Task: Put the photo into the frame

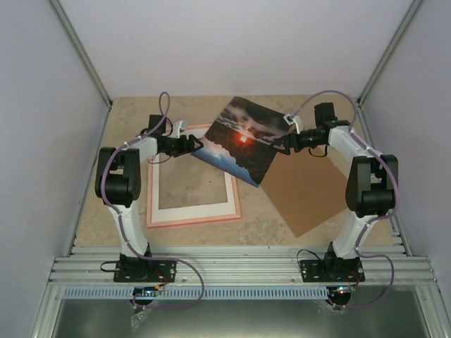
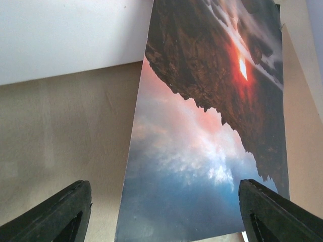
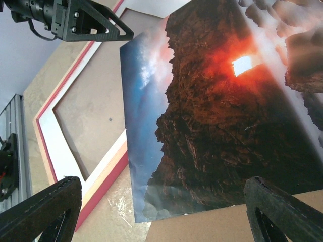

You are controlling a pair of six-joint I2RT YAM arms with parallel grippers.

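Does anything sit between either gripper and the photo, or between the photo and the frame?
Nothing visible. The photo lies straight ahead of the open left gripper and right gripper, one at each end. Its blue end overlaps a corner of the frame; only the left gripper hangs there.

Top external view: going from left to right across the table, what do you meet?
left arm → frame → photo, overlapping the frame's far right corner → brown board, partly under the photo → right arm
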